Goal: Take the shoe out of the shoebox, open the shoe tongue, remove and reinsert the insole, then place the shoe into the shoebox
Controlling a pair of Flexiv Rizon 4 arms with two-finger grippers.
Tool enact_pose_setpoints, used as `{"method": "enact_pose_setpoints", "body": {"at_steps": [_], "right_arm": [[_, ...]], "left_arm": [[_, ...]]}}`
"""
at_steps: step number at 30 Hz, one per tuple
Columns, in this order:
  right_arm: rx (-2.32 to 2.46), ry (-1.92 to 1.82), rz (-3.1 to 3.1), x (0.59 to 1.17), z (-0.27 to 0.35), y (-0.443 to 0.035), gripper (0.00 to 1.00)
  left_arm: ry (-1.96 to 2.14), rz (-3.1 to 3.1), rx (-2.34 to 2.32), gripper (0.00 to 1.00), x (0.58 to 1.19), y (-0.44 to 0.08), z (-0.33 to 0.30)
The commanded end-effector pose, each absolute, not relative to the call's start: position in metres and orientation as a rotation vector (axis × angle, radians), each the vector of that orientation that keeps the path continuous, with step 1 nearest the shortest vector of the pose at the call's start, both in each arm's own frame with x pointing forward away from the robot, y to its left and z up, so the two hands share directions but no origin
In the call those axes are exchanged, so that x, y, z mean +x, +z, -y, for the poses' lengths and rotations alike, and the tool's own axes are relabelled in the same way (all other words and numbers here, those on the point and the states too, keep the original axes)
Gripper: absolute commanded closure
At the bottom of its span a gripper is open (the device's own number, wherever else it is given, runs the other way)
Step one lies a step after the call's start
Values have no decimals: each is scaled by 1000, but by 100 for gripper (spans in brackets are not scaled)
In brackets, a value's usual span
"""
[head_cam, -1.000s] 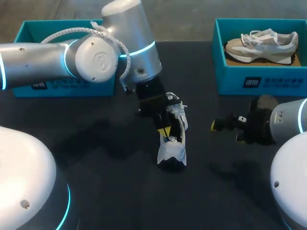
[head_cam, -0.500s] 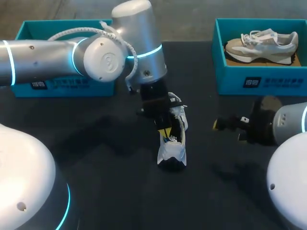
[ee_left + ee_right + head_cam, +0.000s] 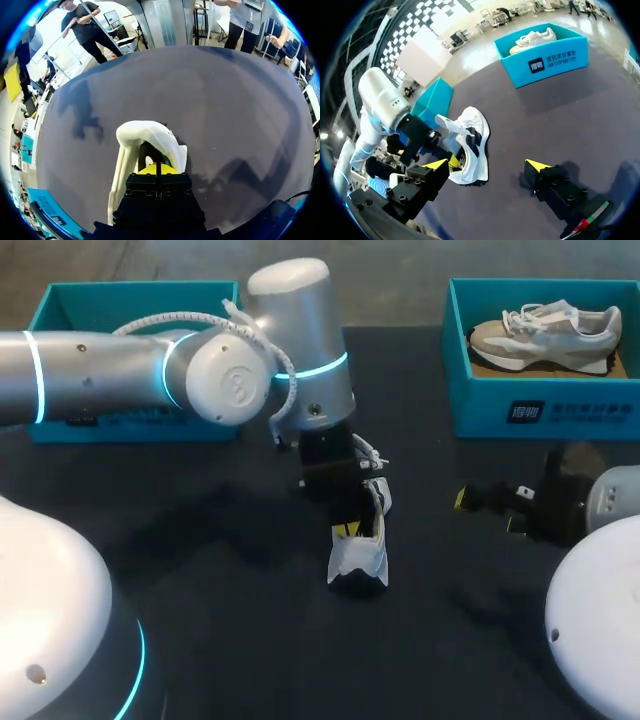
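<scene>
A white shoe with black trim [image 3: 358, 545] rests on the dark table [image 3: 220, 620] near the middle, its heel toward the front edge. My left gripper [image 3: 346, 523] reaches down into the shoe's opening. In the left wrist view its yellow tips [image 3: 156, 169] press together, shut, inside the shoe [image 3: 145, 137]; whether they pinch anything is hidden. The right wrist view shows the shoe [image 3: 472, 145] ahead of my right gripper [image 3: 487, 165], with the tongue flap raised beside the left gripper [image 3: 420, 134]. My right gripper [image 3: 480, 500] hovers open to the right of the shoe, apart from it.
A teal shoebox [image 3: 545, 405] at the back right holds a beige shoe [image 3: 545, 330]; it shows too in the right wrist view as the box [image 3: 550, 57]. A second teal shoebox [image 3: 60, 310] stands at the back left, partly behind my left arm.
My left arm's wrist has shifted a little to the right above the shoe. The right gripper has drifted slightly right. The shoe has stayed in place.
</scene>
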State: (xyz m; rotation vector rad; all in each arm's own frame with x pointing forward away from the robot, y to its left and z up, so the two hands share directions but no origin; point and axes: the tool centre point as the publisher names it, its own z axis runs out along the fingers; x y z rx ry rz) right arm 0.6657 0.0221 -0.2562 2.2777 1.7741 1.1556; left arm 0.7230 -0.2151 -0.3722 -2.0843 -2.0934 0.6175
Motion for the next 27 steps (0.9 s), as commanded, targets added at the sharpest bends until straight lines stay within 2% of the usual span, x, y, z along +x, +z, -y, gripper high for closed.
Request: {"method": "enact_pose_setpoints", "body": {"at_steps": [1, 5, 17, 27], "right_arm": [[2350, 1076, -1909, 638, 5, -216, 0], [2350, 1076, -1909, 638, 5, -216, 0], [2399, 1197, -2072, 685, 2, -210, 0], [2425, 1088, -2202, 708, -5, -235, 0]], "left_arm": [[607, 2101, -2078, 100, 723, -379, 221], [609, 2110, -2068, 100, 723, -379, 221], [620, 2117, -2060, 100, 720, -383, 224], [635, 2127, -2060, 100, 722, -382, 227]]}}
